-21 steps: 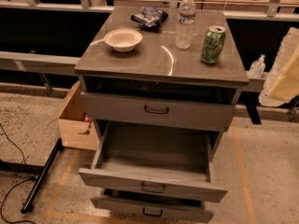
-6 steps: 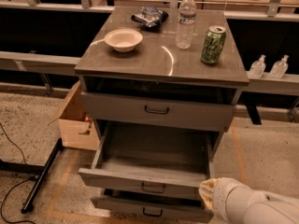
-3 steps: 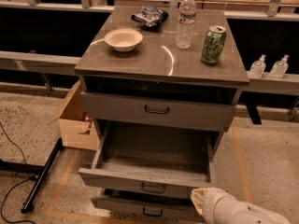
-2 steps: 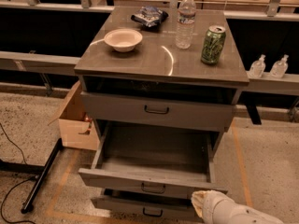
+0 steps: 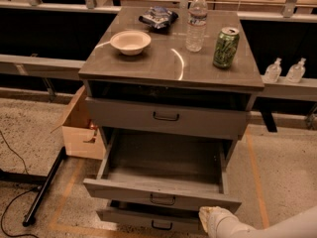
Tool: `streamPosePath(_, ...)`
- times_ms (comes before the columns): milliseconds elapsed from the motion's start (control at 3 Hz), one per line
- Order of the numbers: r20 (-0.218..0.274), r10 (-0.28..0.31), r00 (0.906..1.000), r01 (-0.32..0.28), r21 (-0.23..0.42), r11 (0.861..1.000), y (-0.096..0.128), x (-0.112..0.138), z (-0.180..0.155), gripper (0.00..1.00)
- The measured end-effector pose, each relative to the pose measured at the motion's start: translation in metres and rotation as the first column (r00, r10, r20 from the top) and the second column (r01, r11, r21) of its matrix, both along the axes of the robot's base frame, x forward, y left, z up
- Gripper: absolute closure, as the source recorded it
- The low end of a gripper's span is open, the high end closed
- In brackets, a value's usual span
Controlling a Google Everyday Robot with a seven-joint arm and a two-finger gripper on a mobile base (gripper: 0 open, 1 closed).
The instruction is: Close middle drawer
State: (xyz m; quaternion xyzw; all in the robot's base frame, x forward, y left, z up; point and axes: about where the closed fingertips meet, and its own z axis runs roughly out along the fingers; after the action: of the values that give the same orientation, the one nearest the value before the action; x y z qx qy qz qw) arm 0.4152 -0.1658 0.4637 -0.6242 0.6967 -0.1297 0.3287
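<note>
The middle drawer (image 5: pixel 163 195) of the grey cabinet (image 5: pixel 168 66) is pulled far out and looks empty inside; its small dark bar handle (image 5: pixel 162 200) sits at front centre. The top drawer (image 5: pixel 166 117) above it is shut. The lowest drawer (image 5: pixel 148 221) sticks out slightly. My gripper (image 5: pixel 212 219), on a white arm coming in from the bottom right corner, is low in front of the cabinet, just below the right end of the middle drawer's front and beside the lowest drawer's right end.
On the cabinet top stand a white bowl (image 5: pixel 130 41), a water bottle (image 5: pixel 197 21), a green can (image 5: pixel 226 47) and a snack bag (image 5: pixel 158 17). A cardboard box (image 5: pixel 81 128) sits on the floor at left, with a black pole (image 5: pixel 44 187) and cables. Two small bottles (image 5: pixel 285 71) stand at right.
The arm, seen at the right edge 7 s ago, has come in low from the bottom right and moved left toward the drawer front. The drawer has not moved.
</note>
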Motion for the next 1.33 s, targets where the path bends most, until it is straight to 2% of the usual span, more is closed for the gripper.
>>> streamPosePath(667,0.088,-0.021,0.9959,0.024,-0.03,0.999,-0.007,0.019,-0.05,1.0)
streamPosePath(1000,0.145,-0.044,0.9884,0.05,-0.04,0.998,-0.014,0.036,-0.061,1.0)
streamPosePath(1333,0.205,-0.052,0.9773,0.061,-0.041,0.997,-0.015,0.064,-0.073,1.0)
